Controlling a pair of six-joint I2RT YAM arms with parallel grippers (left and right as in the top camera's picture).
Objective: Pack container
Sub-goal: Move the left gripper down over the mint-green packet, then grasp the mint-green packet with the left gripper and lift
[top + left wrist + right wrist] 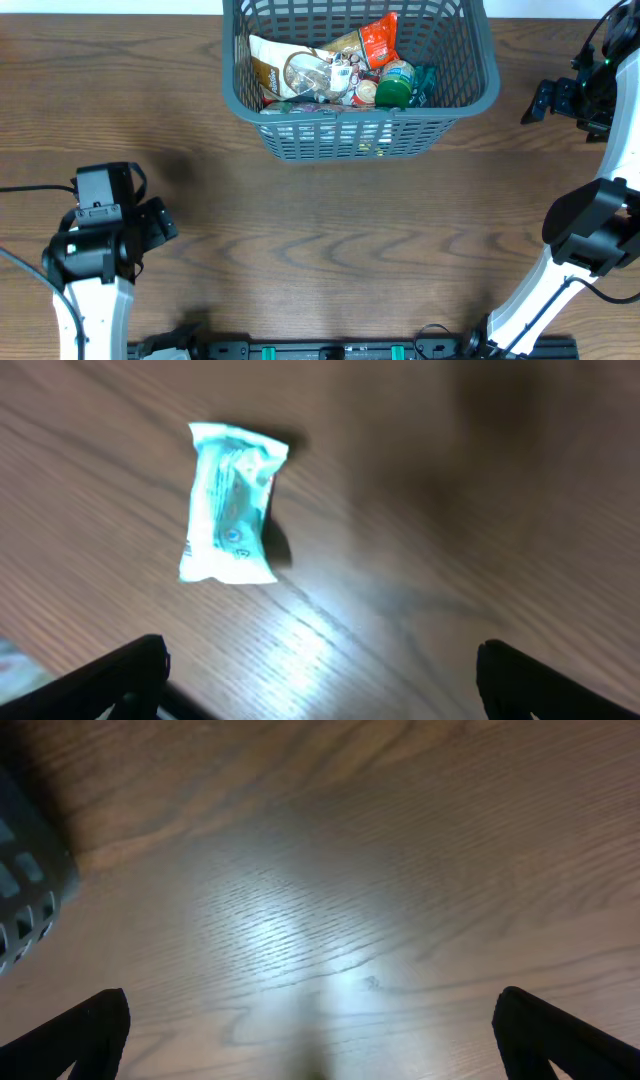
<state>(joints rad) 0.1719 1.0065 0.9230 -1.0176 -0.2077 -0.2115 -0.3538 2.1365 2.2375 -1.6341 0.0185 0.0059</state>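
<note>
The container (470,95), a dark grey slotted basket, stands at the back middle of the table with several snack packets (330,70) inside. A pale teal packet (230,500) lies on the wood in the left wrist view, ahead and left of my left gripper (320,665), which is open and holds nothing. In the overhead view that packet is hidden, and the left gripper (152,222) is at the near left. My right gripper (537,101) hovers right of the container, open and empty, and a corner of the container (25,885) shows at the left edge of its view.
Brown wooden tabletop (330,230) spreads between the arms. The right arm's white link (545,290) rises from the near right corner. A black rail (340,350) runs along the table's front edge.
</note>
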